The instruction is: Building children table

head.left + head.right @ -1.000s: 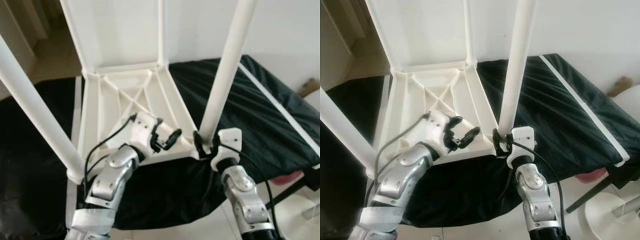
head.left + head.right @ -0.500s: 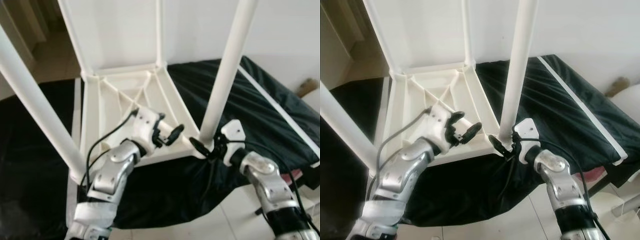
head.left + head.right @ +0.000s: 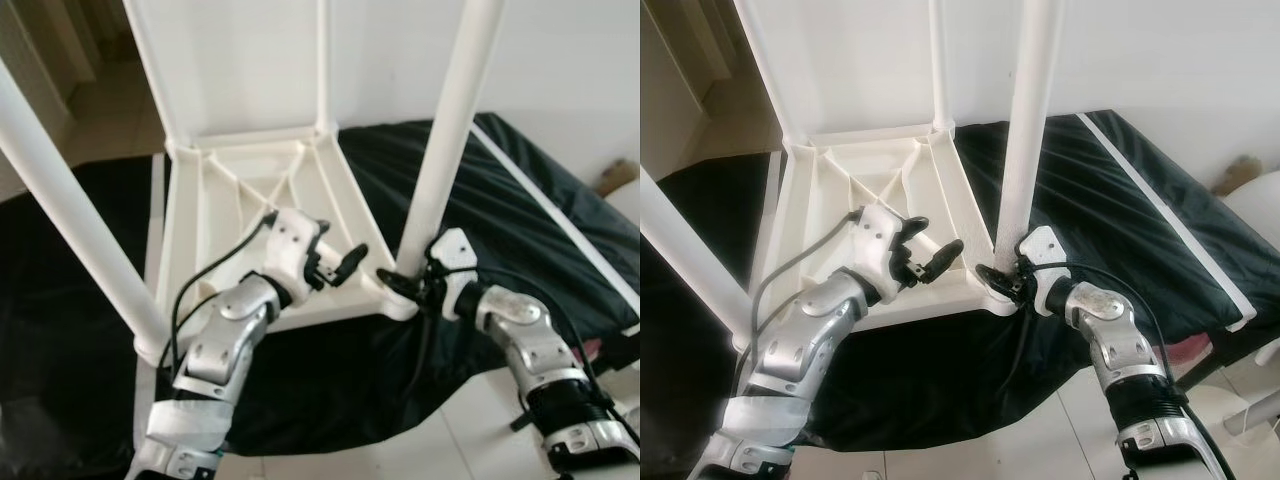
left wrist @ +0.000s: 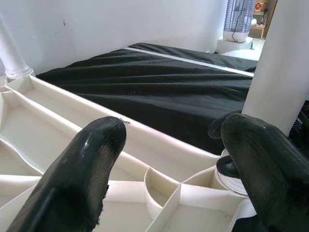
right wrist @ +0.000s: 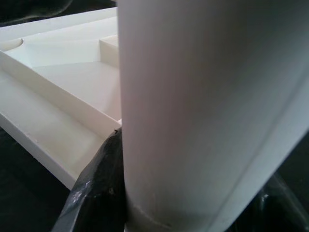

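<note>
A white table (image 3: 255, 190) lies upside down on a black sheet (image 3: 520, 230), its ribbed underside facing up and its legs rising from the corners. The sheet covers another table whose near edge runs just below the white one.

The right tool (image 3: 405, 283) is at the base of the near right leg (image 3: 440, 170), where the leg meets the table's near right corner. Its fingers (image 5: 96, 193) sit on both sides of the leg, closed around it.

The left tool (image 3: 335, 268) hovers over the underside near the table's near edge, just beside that corner. Its fingers (image 4: 91, 159) are spread wide and hold nothing.

The near left leg (image 3: 75, 215) slants up from the near left corner.
</note>
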Controlling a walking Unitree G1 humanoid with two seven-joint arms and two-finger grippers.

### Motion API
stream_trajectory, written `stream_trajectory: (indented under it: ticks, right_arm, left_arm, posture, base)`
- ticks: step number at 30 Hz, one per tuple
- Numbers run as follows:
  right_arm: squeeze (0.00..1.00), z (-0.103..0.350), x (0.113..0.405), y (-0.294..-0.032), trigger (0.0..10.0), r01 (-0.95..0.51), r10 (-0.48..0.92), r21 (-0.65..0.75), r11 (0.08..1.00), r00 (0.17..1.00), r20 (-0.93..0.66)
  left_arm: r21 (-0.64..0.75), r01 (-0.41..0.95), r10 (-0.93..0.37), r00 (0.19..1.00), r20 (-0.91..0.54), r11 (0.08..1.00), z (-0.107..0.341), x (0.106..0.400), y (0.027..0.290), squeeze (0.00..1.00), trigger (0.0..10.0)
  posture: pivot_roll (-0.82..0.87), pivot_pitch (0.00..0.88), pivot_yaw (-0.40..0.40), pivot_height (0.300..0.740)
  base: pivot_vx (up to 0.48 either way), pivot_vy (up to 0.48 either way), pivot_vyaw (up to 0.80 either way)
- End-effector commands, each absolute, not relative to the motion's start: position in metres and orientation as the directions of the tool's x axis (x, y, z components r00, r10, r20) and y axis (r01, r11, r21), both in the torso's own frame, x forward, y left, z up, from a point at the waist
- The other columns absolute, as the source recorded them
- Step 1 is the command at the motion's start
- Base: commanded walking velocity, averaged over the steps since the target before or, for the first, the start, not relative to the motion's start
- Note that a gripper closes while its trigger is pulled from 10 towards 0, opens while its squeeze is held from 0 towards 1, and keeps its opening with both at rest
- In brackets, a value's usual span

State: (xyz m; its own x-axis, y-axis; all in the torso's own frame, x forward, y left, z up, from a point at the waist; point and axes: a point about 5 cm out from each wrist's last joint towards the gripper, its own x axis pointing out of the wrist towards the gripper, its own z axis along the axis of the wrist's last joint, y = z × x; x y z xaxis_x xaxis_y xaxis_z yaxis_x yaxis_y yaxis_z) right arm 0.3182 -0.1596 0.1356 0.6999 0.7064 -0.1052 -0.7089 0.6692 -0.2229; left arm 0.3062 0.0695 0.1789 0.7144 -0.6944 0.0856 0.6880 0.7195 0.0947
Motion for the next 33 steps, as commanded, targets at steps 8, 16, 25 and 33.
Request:
stream_trajectory:
  ticks: [8, 16, 25, 33]
  right_arm:
    - [0.0, 0.117, 0.308, -0.157, 9.6, -0.747, 0.723, -0.221, 0.627, 0.664, -0.192]
    - [0.0, 0.12, 0.303, -0.152, 10.0, -0.69, 0.675, -0.206, 0.694, 0.723, -0.144]
    - [0.0, 0.112, 0.294, -0.138, 10.0, -0.458, 0.448, -0.194, 0.867, 0.889, -0.097]
    - [0.0, 0.097, 0.286, -0.137, 10.0, -0.176, 0.158, -0.135, 0.975, 0.978, -0.135]
  left_arm:
    - [0.112, 0.679, -0.688, 0.72, 0.087, 0.725, 0.179, 0.306, 0.07, 0.0, 10.0]
    - [0.106, 0.687, -0.695, 0.714, 0.087, 0.719, 0.178, 0.305, 0.067, 0.0, 10.0]
    - [0.084, 0.694, -0.699, 0.709, 0.094, 0.715, 0.177, 0.305, 0.064, 0.0, 10.0]
    - [0.077, 0.7, -0.705, 0.703, 0.098, 0.71, 0.177, 0.305, 0.06, 0.0, 10.0]
  posture:
    - [0.07, 0.0, 0.003, 0.74]
    - [0.04, 0.0, 0.005, 0.74]
    - [0.02, 0.0, -0.003, 0.74]
    - [0.01, 0.0, 0.003, 0.74]
  base:
    - [0.0, 0.0, 0.0]
    - [0.0, 0.0, 0.0]
    - [0.0, 0.0, 0.0]
    - [0.0, 0.0, 0.0]
